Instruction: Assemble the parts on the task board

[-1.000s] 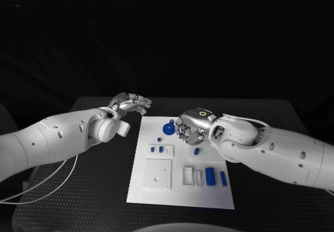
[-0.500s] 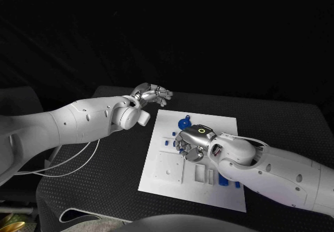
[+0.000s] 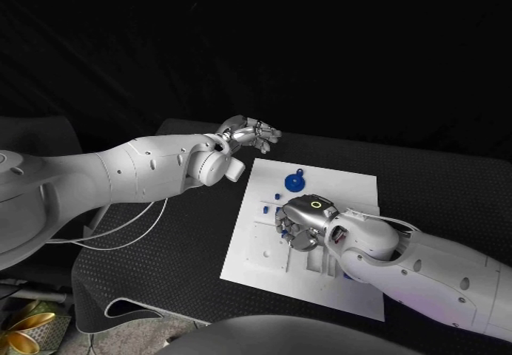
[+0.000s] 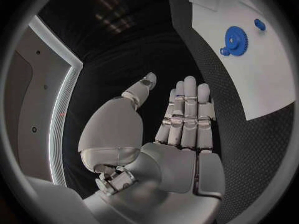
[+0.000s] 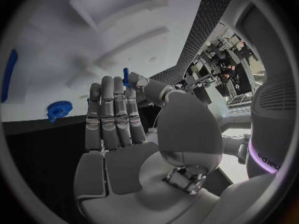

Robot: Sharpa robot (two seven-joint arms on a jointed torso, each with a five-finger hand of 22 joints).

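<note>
The right hand [image 3: 302, 222] hung low over the middle of the task board [image 3: 352, 183], palm down. In its wrist view the fingers [image 5: 112, 115] stood straight and side by side, and a small blue part [image 5: 126, 76] showed at the tips between the thumb and the nearest finger; it seemed pinched there, though the hold itself was small and hard to make out. Just beyond the fingertips lay the board's raised white blocks and shallow recesses [image 5: 118, 7]; whether anything sat in those recesses could not be told.

A blue gear [image 3: 294, 180] lay flat on the board beyond the right hand, toward the far edge, with a smaller blue piece [image 3: 300, 171] touching its rim. Three small blue parts [image 3: 260, 209] sat beside the right hand on the side toward the left arm. Another blue part [image 3: 348, 276] peeked out from under the right forearm, nearer the robot.

The left hand [image 3: 248, 134] hovered off the board, past its far corner, above the black table [image 3: 427, 177]. Its fingers [image 4: 187, 112] were extended and apart from the thumb, and it held nothing.
</note>
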